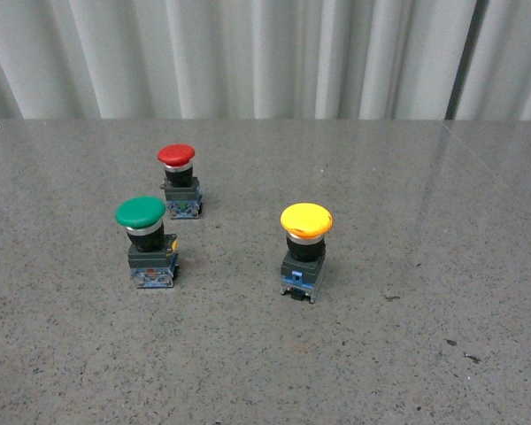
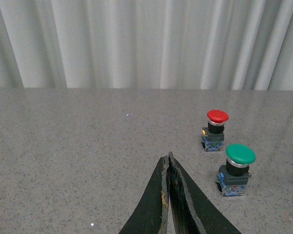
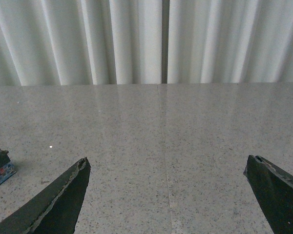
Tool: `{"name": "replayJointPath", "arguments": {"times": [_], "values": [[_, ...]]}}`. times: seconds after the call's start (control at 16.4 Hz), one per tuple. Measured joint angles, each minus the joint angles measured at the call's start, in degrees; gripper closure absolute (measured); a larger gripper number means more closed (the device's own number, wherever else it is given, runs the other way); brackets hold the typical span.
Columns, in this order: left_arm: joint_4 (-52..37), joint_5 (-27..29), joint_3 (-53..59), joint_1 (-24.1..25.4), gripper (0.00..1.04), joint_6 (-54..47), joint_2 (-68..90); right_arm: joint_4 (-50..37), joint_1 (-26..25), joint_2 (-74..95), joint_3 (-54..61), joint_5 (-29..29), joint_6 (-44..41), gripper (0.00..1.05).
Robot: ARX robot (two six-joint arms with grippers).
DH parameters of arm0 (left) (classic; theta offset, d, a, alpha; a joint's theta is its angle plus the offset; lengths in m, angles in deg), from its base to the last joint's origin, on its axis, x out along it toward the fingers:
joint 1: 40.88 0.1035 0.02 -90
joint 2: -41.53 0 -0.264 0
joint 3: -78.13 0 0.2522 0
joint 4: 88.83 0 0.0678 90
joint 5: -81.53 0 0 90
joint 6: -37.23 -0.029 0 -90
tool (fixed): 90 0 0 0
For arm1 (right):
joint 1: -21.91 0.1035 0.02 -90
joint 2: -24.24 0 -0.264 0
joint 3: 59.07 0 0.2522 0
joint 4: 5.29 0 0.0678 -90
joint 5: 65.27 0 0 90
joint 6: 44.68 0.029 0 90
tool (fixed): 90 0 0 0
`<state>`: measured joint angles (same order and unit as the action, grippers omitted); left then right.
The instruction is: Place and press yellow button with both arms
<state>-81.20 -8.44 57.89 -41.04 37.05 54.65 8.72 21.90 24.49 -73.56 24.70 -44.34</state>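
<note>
Grey speckled table (image 1: 442,292), pale curtain (image 1: 248,53) behind. Yellow button (image 1: 304,248) upright, cap up, right of centre, well apart from others; likely leaves room for both arms. Green button (image 1: 146,243), red button (image 1: 179,181) stand to left. Left gripper (image 2: 167,161) pressed together, empty. Right gripper (image 3: 167,160) spread wide, empty, likely ready to grasp. No legible labels.

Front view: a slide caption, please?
Yellow mushroom-capped push-button stands right of green-capped button and red-capped button on speckled grey table.
</note>
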Motion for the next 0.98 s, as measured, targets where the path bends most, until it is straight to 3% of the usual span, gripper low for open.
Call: {"name": "replayJointPath", "arguments": {"times": [0.12, 0.24, 0.98], "values": [[0.3, 0.0, 1.1, 0.0, 1.03, 0.0, -1.7, 0.0, 0.0, 0.0, 0.0, 0.0, 0.0, 0.06], [7.4, 0.0, 2.6, 0.0, 1.03, 0.0, -9.2, 0.0, 0.0, 0.0, 0.0, 0.0, 0.0, 0.06], [6.4, 0.0, 5.6, 0.0, 1.03, 0.0, -12.6, 0.0, 0.0, 0.0, 0.0, 0.0, 0.0, 0.06]]}}
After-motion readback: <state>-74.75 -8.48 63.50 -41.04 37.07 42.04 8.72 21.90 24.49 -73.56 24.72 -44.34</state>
